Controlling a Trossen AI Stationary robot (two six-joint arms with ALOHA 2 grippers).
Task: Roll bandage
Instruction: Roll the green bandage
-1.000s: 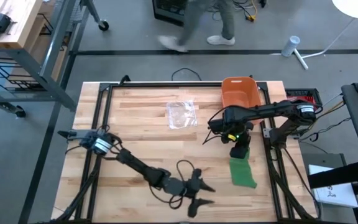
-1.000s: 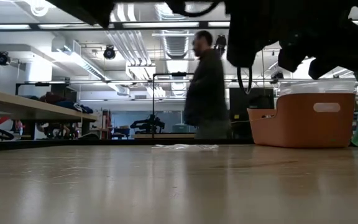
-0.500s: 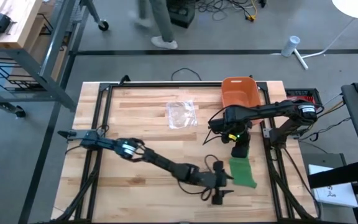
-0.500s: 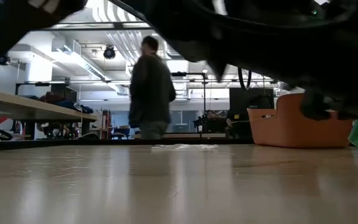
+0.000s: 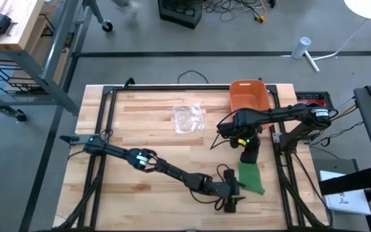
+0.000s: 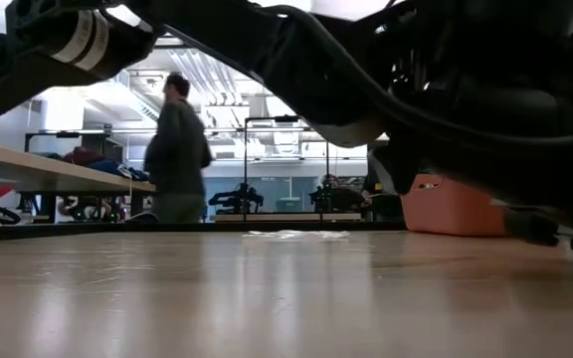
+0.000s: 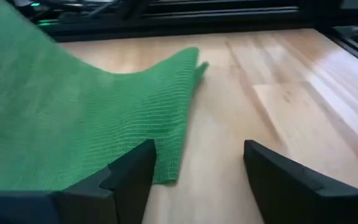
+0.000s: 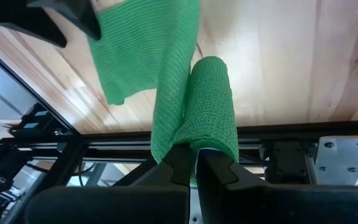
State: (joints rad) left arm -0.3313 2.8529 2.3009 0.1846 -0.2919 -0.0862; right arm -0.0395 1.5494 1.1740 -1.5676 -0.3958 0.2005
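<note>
The green woven elastic bandage lies near the right edge of the light wooden slatted surface, towards the front. Its rolled end is pinched in the right end effector, whose fingers are closed tight on the roll. Its loose tail trails flat towards the front edge.

The left end effector sits just beside the tail's free edge, fingers spread moderately wide and holding nothing. To do this step well, I judge it should slide one finger under the free edge and close on the fabric alone. It should then keep the tail taut and square so the roll winds evenly.

A second ago the left arm was well short of the bandage, near the middle of the front edge; it has since reached across to the tail. The right end effector has not moved.
</note>
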